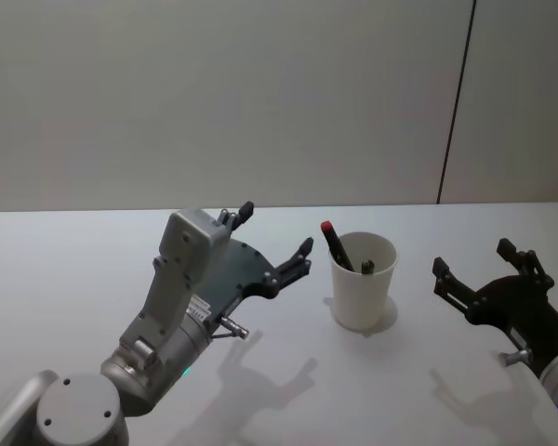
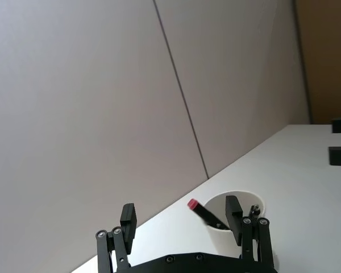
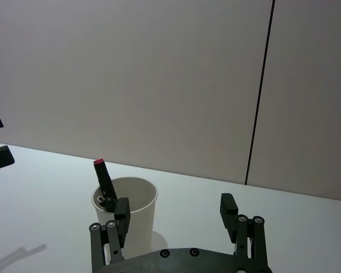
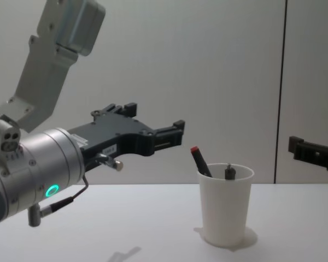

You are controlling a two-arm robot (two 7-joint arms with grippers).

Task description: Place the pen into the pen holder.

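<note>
While two pens (image 1: 338,247) seemingly lean inside the pen holder (image 1: 362,290), left gripper (image 1: 274,243) and right gripper (image 1: 474,265) flank it, fingers spread, empty.

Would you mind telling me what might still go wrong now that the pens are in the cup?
1. The red-capped pen leans over the rim of the pen holder toward the left gripper, whose open jaws hover close by; a sideways move might clip it.
2. The pen holder looks light, so a knock could tip it.
3. The right gripper, open, sits near the other side.
</note>
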